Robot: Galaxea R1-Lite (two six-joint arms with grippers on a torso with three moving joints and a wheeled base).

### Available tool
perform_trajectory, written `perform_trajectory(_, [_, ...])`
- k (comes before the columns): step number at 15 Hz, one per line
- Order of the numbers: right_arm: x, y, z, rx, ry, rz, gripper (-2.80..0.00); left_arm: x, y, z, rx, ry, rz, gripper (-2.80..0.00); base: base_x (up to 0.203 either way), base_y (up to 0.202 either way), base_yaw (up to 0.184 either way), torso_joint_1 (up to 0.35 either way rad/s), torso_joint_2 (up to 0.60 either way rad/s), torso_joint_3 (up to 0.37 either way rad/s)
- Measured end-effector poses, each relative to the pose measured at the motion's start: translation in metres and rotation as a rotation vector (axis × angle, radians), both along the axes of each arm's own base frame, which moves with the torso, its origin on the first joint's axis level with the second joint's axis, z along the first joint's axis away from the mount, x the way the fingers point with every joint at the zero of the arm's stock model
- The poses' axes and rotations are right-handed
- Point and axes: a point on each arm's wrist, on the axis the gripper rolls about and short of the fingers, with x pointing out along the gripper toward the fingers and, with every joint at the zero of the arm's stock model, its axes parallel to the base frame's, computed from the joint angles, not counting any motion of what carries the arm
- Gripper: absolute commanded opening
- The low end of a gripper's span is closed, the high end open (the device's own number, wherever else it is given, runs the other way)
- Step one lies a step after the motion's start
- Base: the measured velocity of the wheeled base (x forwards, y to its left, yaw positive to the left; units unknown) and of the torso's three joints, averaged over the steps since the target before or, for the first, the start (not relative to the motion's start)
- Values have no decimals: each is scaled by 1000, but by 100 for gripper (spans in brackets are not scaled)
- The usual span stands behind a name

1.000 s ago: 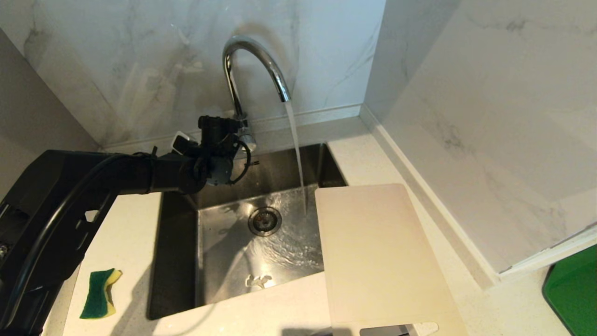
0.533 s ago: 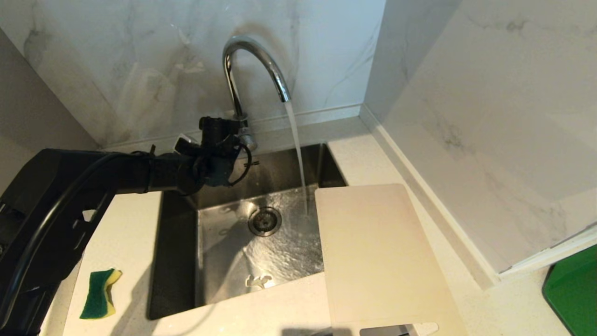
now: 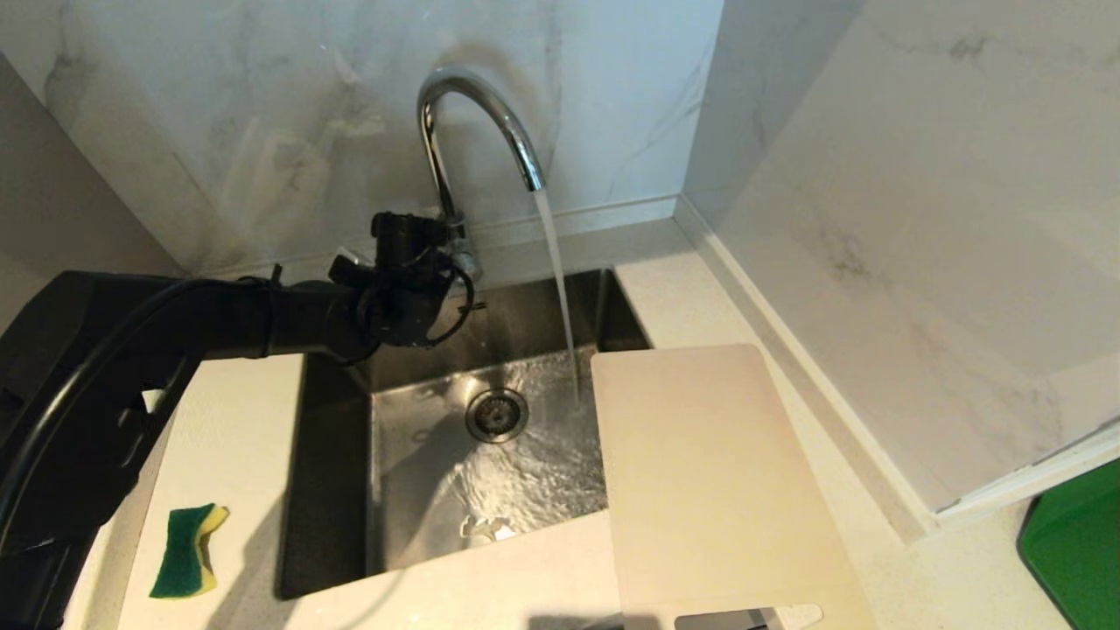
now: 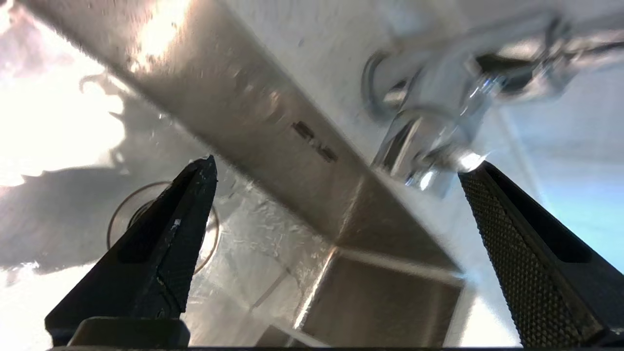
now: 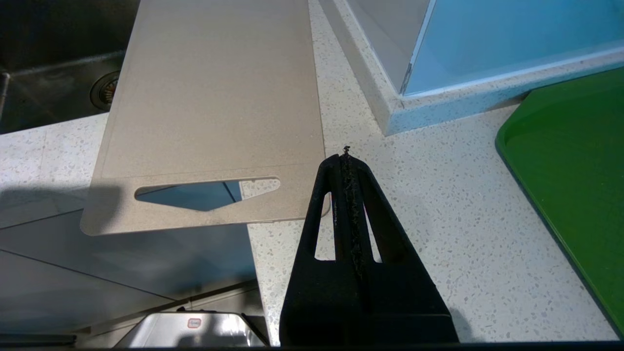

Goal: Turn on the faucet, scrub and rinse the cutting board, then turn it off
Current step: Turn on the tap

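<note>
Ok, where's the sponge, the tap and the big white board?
sponge point(image 3: 185, 551), head view, on its green scrubby top.
faucet point(image 3: 490, 109), head view, on the arched chrome spout.
cutting board point(image 3: 709, 472), head view, on the middle of its flat face.

Bright overhead light; glare whitens the wet sink point(image 4: 58, 122) floor beyond the left jaws, and the faucet point(image 4: 429, 122) base blurs.
</note>
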Motion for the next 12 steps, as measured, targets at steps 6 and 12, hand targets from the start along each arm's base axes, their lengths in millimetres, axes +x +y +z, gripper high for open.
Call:
perform_trajectory(6, [0, 0, 0, 0, 0, 0, -280, -14, 6, 36, 10, -63, -10, 0, 0, 0, 0, 0, 0, 0])
perform_trajectory(12, [0, 0, 0, 0, 0, 0, -280, -48, 20, 83, 94, -75, -166, 0, 0, 0, 0, 0, 0, 0])
